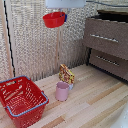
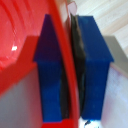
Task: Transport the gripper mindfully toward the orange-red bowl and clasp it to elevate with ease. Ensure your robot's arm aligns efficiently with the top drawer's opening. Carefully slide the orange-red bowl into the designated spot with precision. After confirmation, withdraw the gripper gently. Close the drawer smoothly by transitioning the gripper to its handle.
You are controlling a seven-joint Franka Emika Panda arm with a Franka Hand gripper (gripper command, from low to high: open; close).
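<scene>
Wrist view: orange-red bowl [image 2: 30,45] rim between fingertips [image 2: 50,75].

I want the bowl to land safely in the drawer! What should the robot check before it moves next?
1. Pincer pinching the orange-red bowl rim: ok, blue fingers sit either side in the wrist view.
2. Bowl lifted off the floor: ok.
3. Top drawer open: ok.
4. Bowl lined up with drawer: not ok, it hangs toward the exterior view's left of it.
5. Pink cup and red basket out of the way: ok, far below.
</scene>
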